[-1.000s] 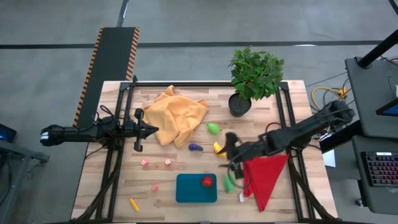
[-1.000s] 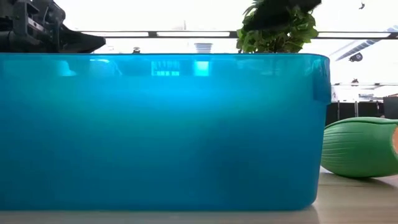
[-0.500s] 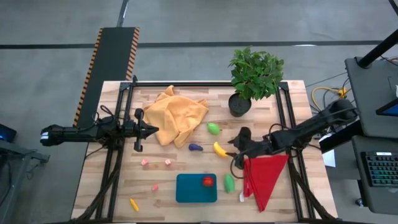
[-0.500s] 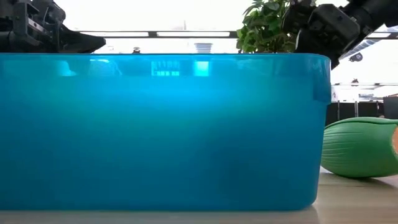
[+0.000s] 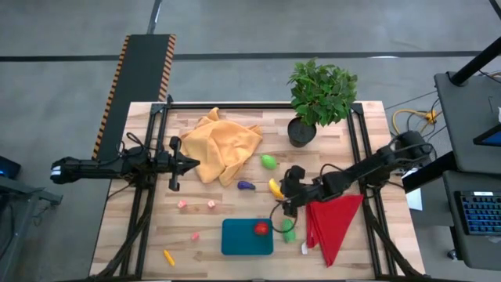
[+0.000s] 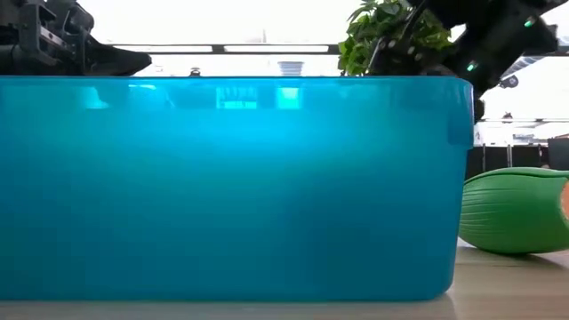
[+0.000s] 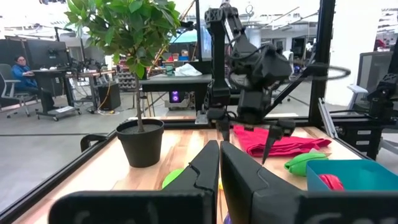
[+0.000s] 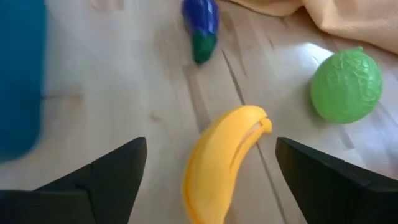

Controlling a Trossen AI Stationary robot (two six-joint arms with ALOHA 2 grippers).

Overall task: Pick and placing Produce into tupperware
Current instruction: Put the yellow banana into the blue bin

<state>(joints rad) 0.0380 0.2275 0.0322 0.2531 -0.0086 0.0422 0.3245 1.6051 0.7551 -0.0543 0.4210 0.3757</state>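
High view: the right gripper (image 5: 286, 205), fingers spread and empty, has swung back from beside the red cloth (image 5: 333, 223) toward the banana (image 5: 275, 187), the likely next pick. Tomato (image 5: 261, 229) lies in the tupperware (image 5: 235, 241). Left gripper (image 5: 186, 163), fingers closed, waits.

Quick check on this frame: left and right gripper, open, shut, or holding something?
Left gripper: shut, empty, parked at the table's left edge.
Right gripper: open, empty, fingers spread either side of the yellow banana on the table, not gripping it.
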